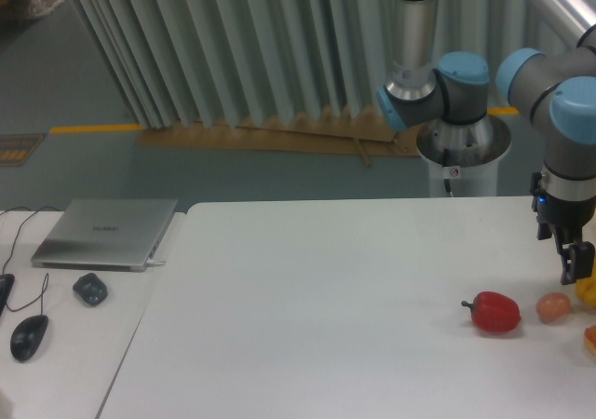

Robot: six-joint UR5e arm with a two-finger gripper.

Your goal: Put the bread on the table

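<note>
The bread (590, 339) is an orange-tan chunk with a reddish edge. It lies on the white table (354, 289) at the far right, cut off by the frame edge. My gripper (571, 268) hangs above and slightly left of it, over the tan egg-shaped thing (553, 306) and beside the bright yellow thing (587, 293). Only one dark finger (566, 263) shows clearly, but the jaws stand open. Nothing is visibly held.
A red pepper (494, 312) lies left of the egg-shaped thing. On the adjoining desk at left sit a closed laptop (107, 233), a dark small object (90, 289) and a mouse (29, 336). The arm's base column (461, 154) stands behind the table.
</note>
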